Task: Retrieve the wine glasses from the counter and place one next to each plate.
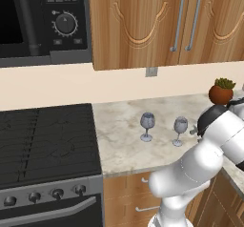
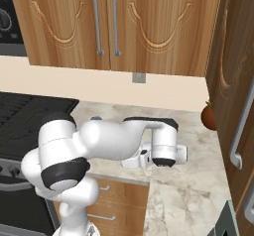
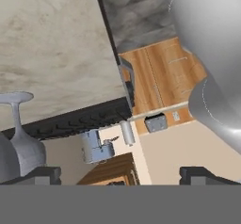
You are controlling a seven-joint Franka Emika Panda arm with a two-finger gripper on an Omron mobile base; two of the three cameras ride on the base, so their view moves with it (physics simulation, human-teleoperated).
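Standing side by side on the desk [image 1: 124, 140] are two glasses: one [image 1: 147, 126] at nine o'clock of the other [image 1: 180, 130]. Neither is lifted yet, so both must go beside a plate; the job looks just begun. At three o'clock of them waits the arm. Its fingers [image 3: 121, 175] are wide open, holding nothing, close by a glass.

A wine glass [image 3: 21, 138] is cut off at the hand view's left edge; in the right base view the arm [image 2: 114, 141] hides, apparently, both glasses on the tabletop [image 2: 193, 190].
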